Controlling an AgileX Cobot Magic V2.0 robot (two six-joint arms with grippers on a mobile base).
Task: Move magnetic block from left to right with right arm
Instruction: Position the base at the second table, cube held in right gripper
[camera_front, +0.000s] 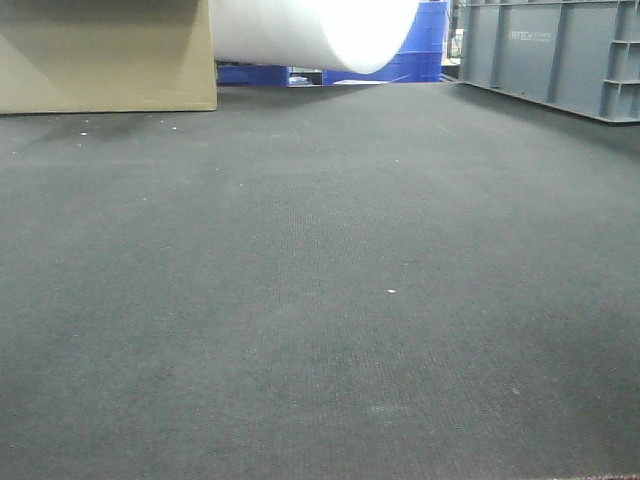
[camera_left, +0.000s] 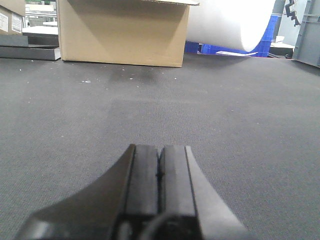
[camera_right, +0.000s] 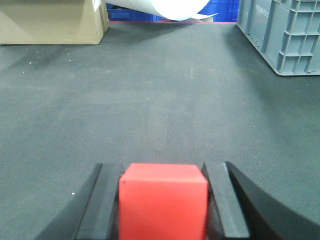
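Red fills the bottom of your right wrist view: the bright-red magnetic block (camera_right: 163, 202), a smooth matte cube, sits squarely between the two black fingers of the right gripper (camera_right: 162, 172). Each finger lies flat against a side face with no gap showing, so read that as a firm grasp on the block. You cannot tell whether the cube rests on the dark grey woven mat (camera_right: 160, 100) or hangs above it, because the frame edge cuts off its underside.

Your black left gripper (camera_left: 160, 152) points low over the same mat, its fingers pressed together on nothing (it has no part in this job). The front view shows only mat and background clutter, with no arm or block in it.

By my judgement the pick is made and the carry is the step in hand. Your next move calls for clearance above the rough mat, so the cube doesn't drag and twist. Then sweep rightward toward the side where the blue-grey ribbed plastic crate (camera_right: 285, 35) stands, stopping well short of it. Lower the block flat before you let the fingers part.
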